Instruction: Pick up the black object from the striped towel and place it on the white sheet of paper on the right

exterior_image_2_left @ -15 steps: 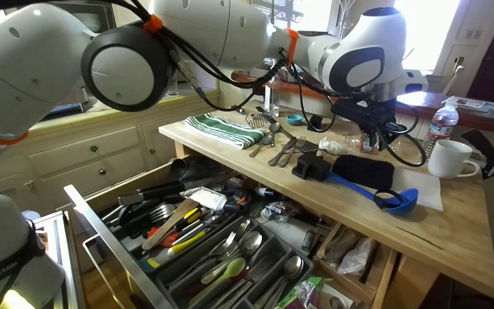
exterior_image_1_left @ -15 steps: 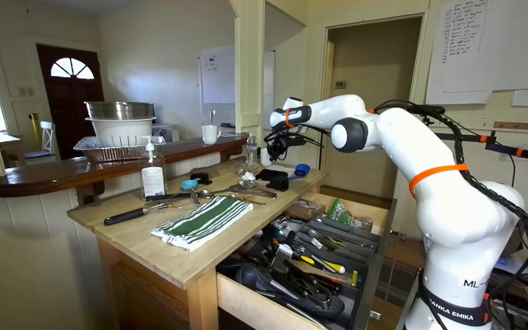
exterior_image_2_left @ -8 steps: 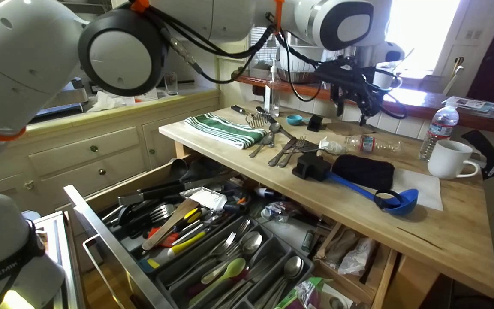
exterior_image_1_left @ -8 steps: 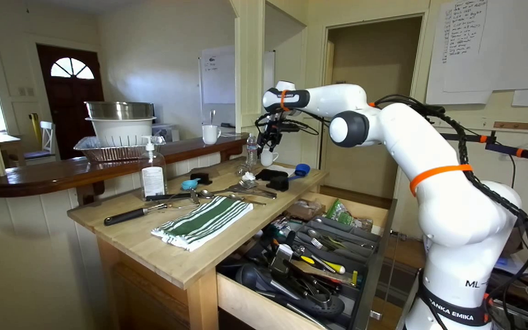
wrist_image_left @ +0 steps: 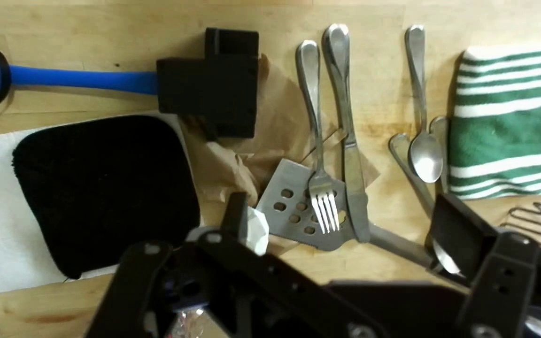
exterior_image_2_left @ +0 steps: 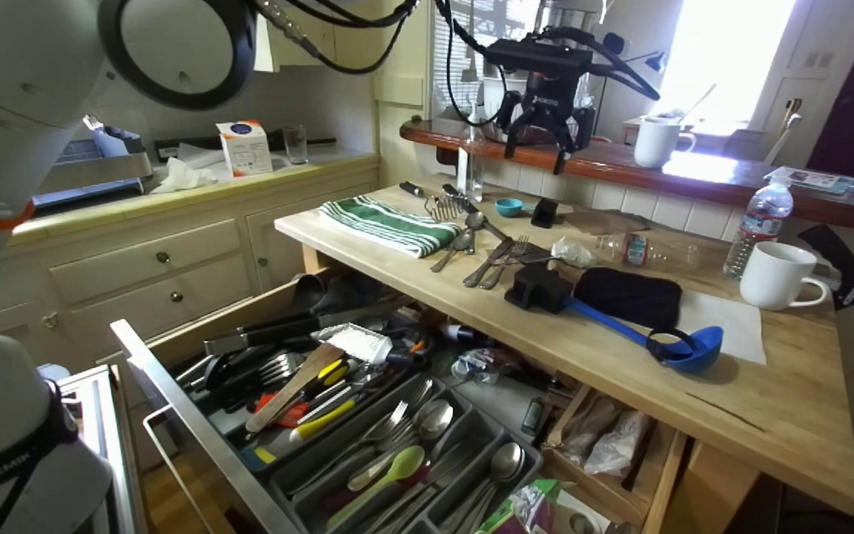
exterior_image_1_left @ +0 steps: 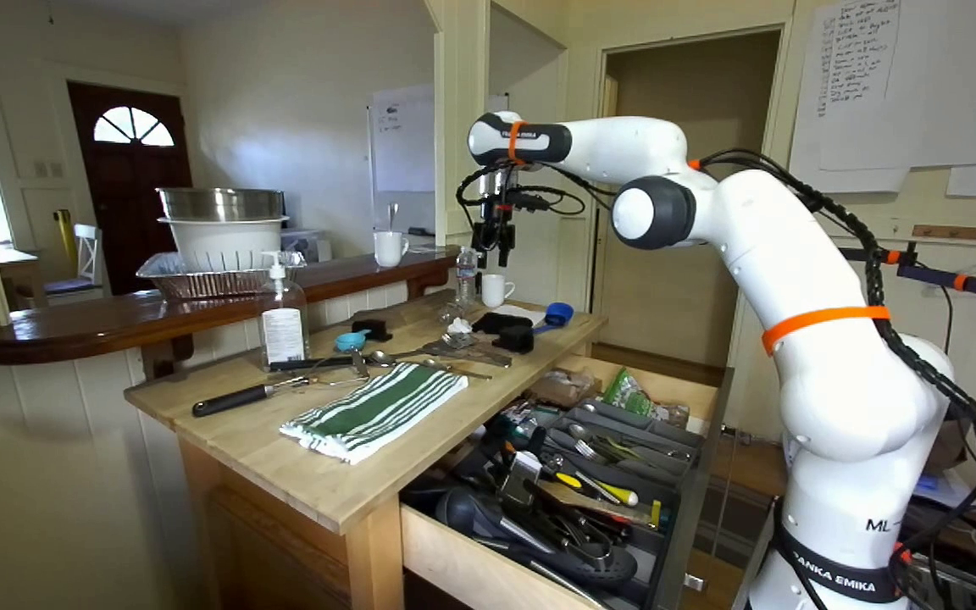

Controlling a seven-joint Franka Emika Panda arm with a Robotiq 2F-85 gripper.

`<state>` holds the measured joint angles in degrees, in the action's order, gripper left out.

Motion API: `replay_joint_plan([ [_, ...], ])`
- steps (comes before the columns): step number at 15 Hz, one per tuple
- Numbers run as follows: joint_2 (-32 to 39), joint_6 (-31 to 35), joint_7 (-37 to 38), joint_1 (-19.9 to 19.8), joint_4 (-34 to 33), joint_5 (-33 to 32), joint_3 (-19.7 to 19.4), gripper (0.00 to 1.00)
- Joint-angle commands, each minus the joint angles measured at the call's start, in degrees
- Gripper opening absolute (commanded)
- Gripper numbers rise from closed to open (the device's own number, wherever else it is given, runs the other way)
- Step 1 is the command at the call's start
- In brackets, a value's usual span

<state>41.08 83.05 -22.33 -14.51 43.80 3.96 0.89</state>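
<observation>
The black object (exterior_image_2_left: 627, 295), a soft flat cloth with rounded corners, lies on the white sheet of paper (exterior_image_2_left: 740, 330) and covers part of it. In the wrist view, the black object (wrist_image_left: 111, 188) is on the left, with the white sheet of paper (wrist_image_left: 0, 211) showing beyond its edge. The striped towel (exterior_image_2_left: 397, 226), green and white, lies flat at the table's far end with nothing on it. High over the utensils, my gripper (exterior_image_2_left: 536, 159) stands open, its fingers wide apart. Seen from the wrist, nothing is between the gripper's (wrist_image_left: 348, 223) fingertips.
A blue ladle (exterior_image_2_left: 612, 319) with a black block (exterior_image_2_left: 538, 288) lies beside the cloth. A white mug (exterior_image_2_left: 777, 274), an upright bottle (exterior_image_2_left: 760, 215) and a lying bottle (exterior_image_2_left: 638, 250) are near. Forks and a spatula (wrist_image_left: 294, 206) lie below me. An open drawer (exterior_image_2_left: 368, 423) juts out in front.
My gripper has risen and moved away from the mug end toward the towel end, turning more downward. Its jaws have spread wider. The cloth, paper and towel have stayed in place.
</observation>
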Motion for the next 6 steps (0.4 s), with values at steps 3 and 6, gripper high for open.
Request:
replay_joint_plan([
  [3,-0.7,-1.8,-1.3,1.7,0.4,-3.1,0.0,1.0],
  [6,-0.7,-1.9,-1.4,2.3,0.6,-3.7,-0.2,1.0],
])
